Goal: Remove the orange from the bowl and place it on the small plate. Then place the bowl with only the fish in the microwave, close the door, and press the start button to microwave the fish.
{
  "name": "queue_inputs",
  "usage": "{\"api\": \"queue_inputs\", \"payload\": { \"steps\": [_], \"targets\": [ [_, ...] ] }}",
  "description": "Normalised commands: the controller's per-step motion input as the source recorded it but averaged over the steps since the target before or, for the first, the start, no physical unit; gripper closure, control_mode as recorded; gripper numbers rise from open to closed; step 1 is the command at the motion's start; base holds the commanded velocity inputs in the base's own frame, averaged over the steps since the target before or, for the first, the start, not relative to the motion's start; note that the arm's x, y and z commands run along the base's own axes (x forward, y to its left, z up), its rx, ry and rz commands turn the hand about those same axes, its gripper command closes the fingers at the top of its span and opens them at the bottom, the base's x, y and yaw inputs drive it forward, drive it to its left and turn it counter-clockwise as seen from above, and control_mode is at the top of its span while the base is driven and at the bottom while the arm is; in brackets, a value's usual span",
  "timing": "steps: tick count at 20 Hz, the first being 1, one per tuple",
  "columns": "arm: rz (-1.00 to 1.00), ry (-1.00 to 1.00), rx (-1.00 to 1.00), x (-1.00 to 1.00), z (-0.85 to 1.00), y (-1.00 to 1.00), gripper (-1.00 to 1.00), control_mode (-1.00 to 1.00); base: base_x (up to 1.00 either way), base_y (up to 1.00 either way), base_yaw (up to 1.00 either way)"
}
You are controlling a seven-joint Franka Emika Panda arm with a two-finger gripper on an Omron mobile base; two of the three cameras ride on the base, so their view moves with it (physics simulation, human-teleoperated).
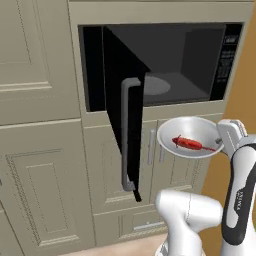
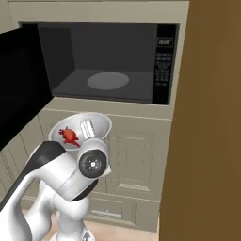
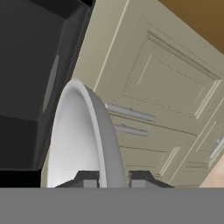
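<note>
The pale grey bowl (image 1: 192, 128) hangs in the air below the front of the microwave (image 1: 175, 60), with my gripper (image 1: 220, 138) shut on its right rim. A small red fish (image 1: 187, 143) lies inside it. From the right base view the bowl (image 2: 99, 121) and fish (image 2: 69, 135) sit just above my wrist, at the gripper (image 2: 87, 129). Along the hand, the bowl (image 3: 74, 140) appears edge-on, its rim pinched in the gripper (image 3: 113, 181). The black door (image 1: 117, 95) stands open to the left, its grey bar handle (image 1: 127, 135) facing me. The orange and the small plate are out of view.
A round glass turntable (image 2: 108, 81) lies on the cavity floor, and the keypad strip (image 2: 164, 66) runs down its right side. Beige panelled cabinet doors (image 1: 45, 175) fill the wall below and to the left. A brown side panel (image 2: 207, 117) stands close on the right.
</note>
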Motion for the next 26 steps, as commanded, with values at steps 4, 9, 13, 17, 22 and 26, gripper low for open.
{"api": "queue_inputs", "payload": {
  "steps": [4, 9, 13, 17, 22, 26],
  "targets": [
    [0.00, 0.00, 0.00, 0.00, 0.00, 0.00, 1.00, 1.00, 0.44, -0.52, 0.07],
    [0.00, 0.00, 0.00, 0.00, 0.00, 0.00, 1.00, 1.00, 0.36, 0.00, 0.01],
    [0.00, 0.00, 0.00, 0.00, 0.00, 0.00, 1.00, 1.00, 0.23, 0.00, 0.00],
    [0.00, 0.00, 0.00, 0.00, 0.00, 0.00, 1.00, 1.00, 0.06, 0.00, 0.01],
    [0.00, 0.00, 0.00, 0.00, 0.00, 0.00, 1.00, 1.00, -0.01, -0.04, 0.00],
    [0.00, 0.00, 0.00, 0.00, 0.00, 0.00, 1.00, 1.00, -0.44, 0.27, 0.01]
  ]
}}
